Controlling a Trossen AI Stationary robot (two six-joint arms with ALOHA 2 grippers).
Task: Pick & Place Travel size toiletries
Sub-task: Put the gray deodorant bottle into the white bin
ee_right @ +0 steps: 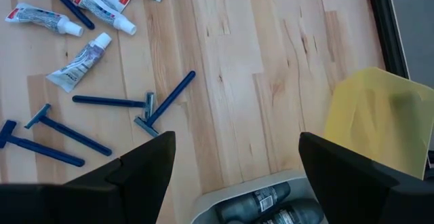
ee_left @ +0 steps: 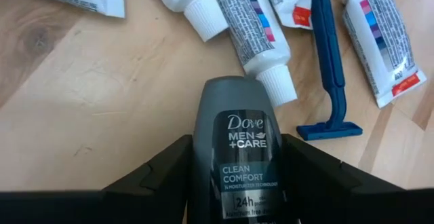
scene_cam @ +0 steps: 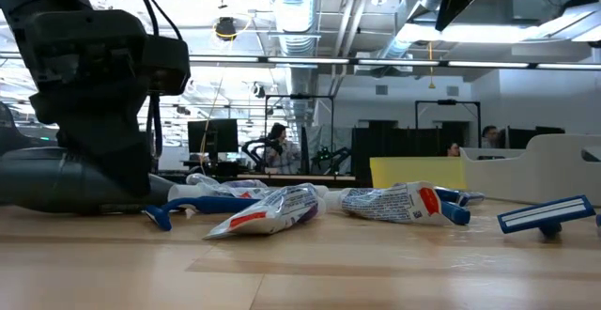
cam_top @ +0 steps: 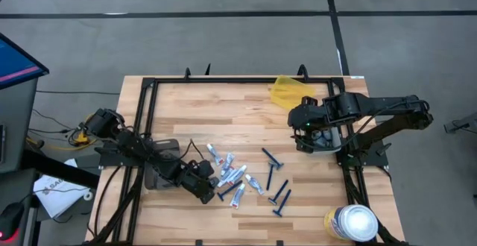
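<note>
The left claw (cam_top: 207, 188) sits low at the near left of the pale wooden bench (cam_top: 223, 104), its two fingers pinching a dark grey oval deodorant stick labelled Dove Men+Care (ee_left: 237, 153). The stick's long axis runs straight out from the claw, its rounded end pointing toward the scattered white-and-blue squeeze tubes (cam_top: 231, 175) just beyond it. In the left wrist view that rounded end lies almost against the white cap of one tube (ee_left: 252, 30), and a thin dark-blue disposable razor (ee_left: 330, 61) lies beside it, handle running away from the claw, head nearest it.

Right of the tubes, further dark-blue razors (cam_top: 277, 183) lie flat at mixed angles, most handles running roughly near to far across the bench.

The right claw (cam_top: 307, 130) hovers at the bench's right side with fingers spread wide, above a pale tray (ee_right: 247, 193) holding what appear to be more grey sticks (ee_right: 261, 207); they are only partly in view. A yellow open bin stands just beyond it.
</note>
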